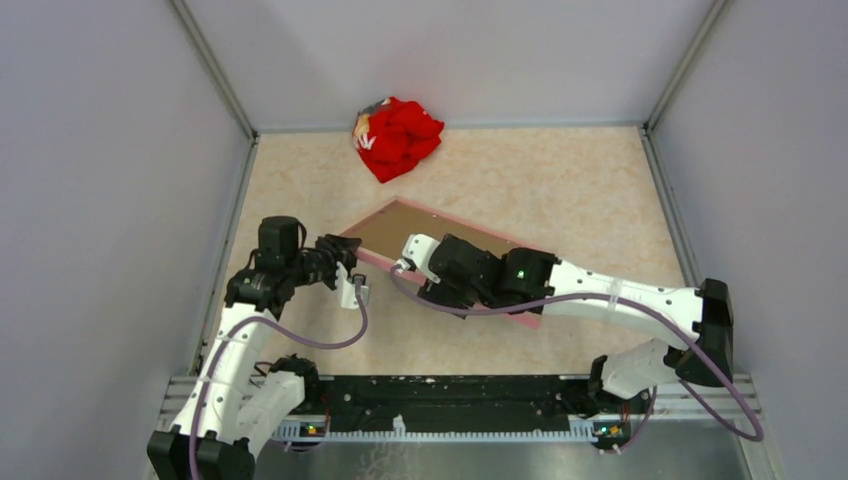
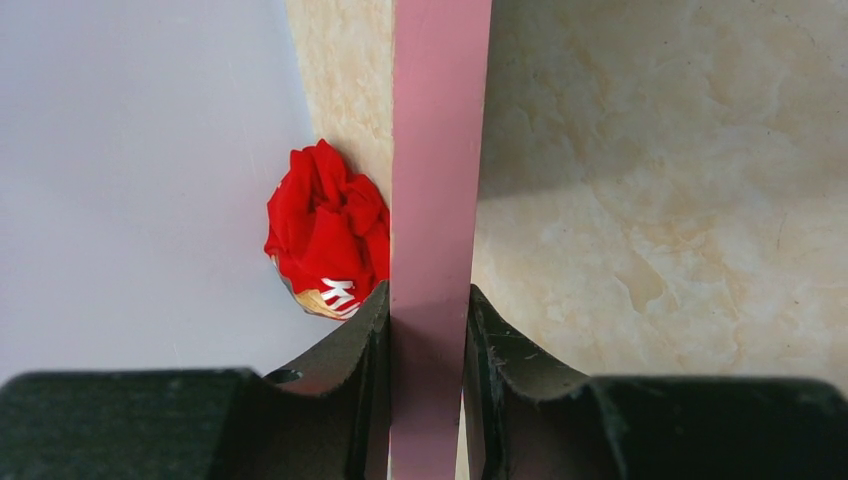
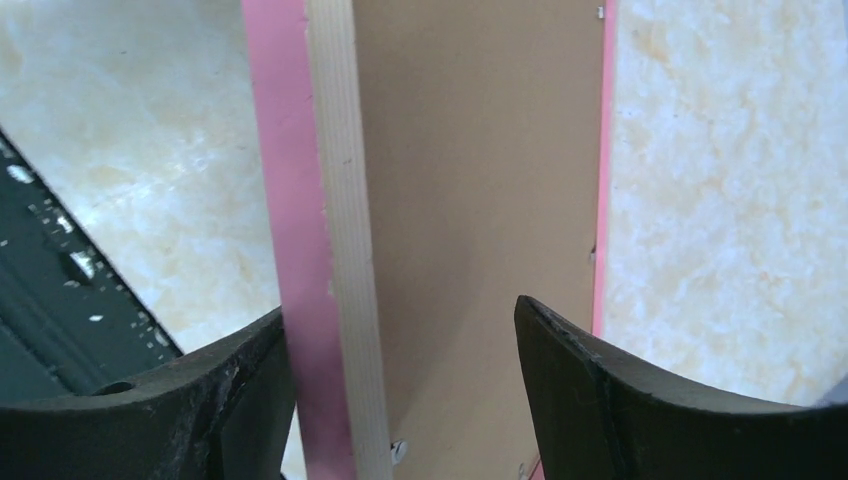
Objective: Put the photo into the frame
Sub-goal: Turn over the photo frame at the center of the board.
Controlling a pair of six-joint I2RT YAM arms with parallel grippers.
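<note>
The frame (image 1: 400,225) sits slantwise in the middle of the table, brown hardboard backing up, pink rim around it. My left gripper (image 1: 345,258) is shut on its left end; in the left wrist view the pink edge (image 2: 440,150) is pinched between both fingers (image 2: 360,340). My right gripper (image 1: 405,262) stands open astride the near long edge. In the right wrist view the pink and light-wood rail (image 3: 330,200) runs beside one finger (image 3: 250,370), and the other finger hangs over the backing (image 3: 480,200), apart from it. The photo is out of view.
A red cloth bundle (image 1: 395,137) lies at the back by the far wall and shows in the left wrist view as the bundle (image 2: 325,235) left of the frame edge. Grey walls close the table (image 1: 560,180) on three sides. A black rail (image 1: 450,400) runs along the near edge.
</note>
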